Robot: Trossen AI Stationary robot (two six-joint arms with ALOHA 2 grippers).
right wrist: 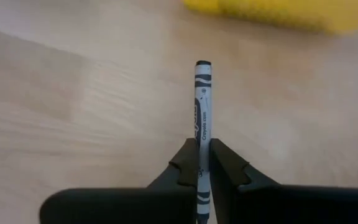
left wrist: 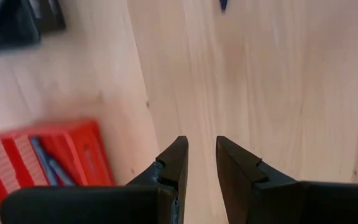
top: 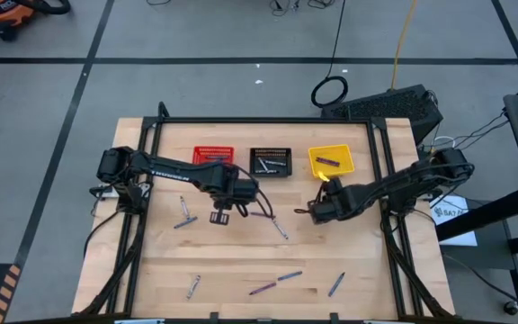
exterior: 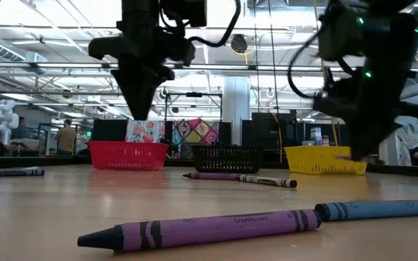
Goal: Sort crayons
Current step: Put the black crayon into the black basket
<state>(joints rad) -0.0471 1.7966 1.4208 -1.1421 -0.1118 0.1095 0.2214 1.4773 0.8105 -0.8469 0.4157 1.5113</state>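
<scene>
My right gripper [right wrist: 204, 158] is shut on a grey crayon [right wrist: 201, 106]. It hovers over the table in front of the yellow basket [top: 331, 160], as the high view [top: 306, 212] shows. My left gripper [left wrist: 202, 149] is open by a narrow gap and empty. It hangs above bare wood [top: 220, 217] in front of the red basket [top: 214, 156]. The red basket [left wrist: 42, 155] holds blue crayons. The black basket [top: 270, 162] holds grey ones, and the yellow basket holds a purple one. A purple crayon [top: 261, 214] and a grey crayon [top: 280, 229] lie flat between the grippers. My right gripper pinches the grey crayon's wrapped shaft [right wrist: 201, 146] between its two fingers. The crayon lies along the fingers, and its longer end [right wrist: 202, 68] sticks out past the fingertips. The fingers slant down from the table's right side. Whether the free end touches the wood cannot be told.
More crayons lie flat on the wood. Two are at the left, one [top: 193, 286] is near the front. A purple one [top: 263, 288] and two blue ones [top: 288, 276] [top: 335, 284] are near the front edge. The three baskets line the far side.
</scene>
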